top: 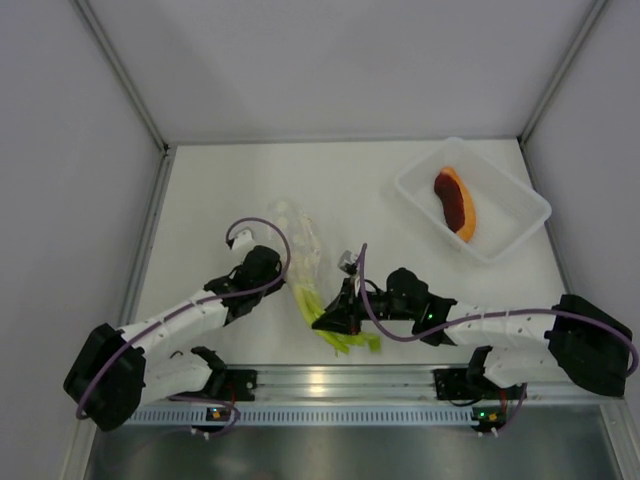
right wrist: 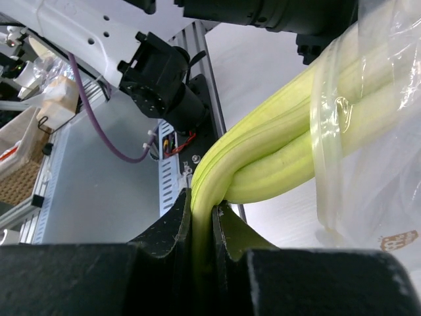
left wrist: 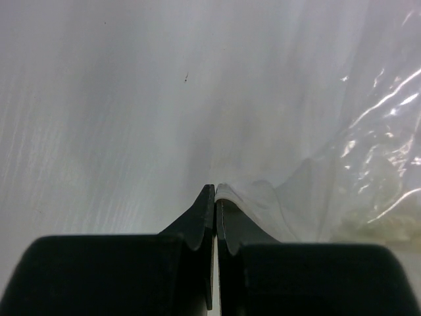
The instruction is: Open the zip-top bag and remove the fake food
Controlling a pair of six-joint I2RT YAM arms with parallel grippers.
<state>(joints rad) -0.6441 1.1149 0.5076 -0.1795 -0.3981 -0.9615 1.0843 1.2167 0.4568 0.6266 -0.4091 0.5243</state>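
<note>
The clear zip-top bag point(top: 301, 245) lies crinkled mid-table. The pale green-yellow leafy stalk point(top: 322, 313) sticks out of its near end. My right gripper point(top: 330, 320) is shut on the stalk; in the right wrist view point(right wrist: 202, 205) the stalk point(right wrist: 276, 141) runs from the jaws into the bag's mouth point(right wrist: 388, 131). My left gripper point(top: 277, 268) is at the bag's left side; in the left wrist view point(left wrist: 216, 192) it is shut on a fold of the bag's plastic point(left wrist: 368, 171). The orange and dark-red wedge point(top: 456, 203) lies in the tray.
The rigid translucent tray point(top: 510, 190) stands at the back right, holding the wedge. White walls enclose the table on the left, back and right. The metal rail point(top: 330, 380) with the arm bases runs along the near edge.
</note>
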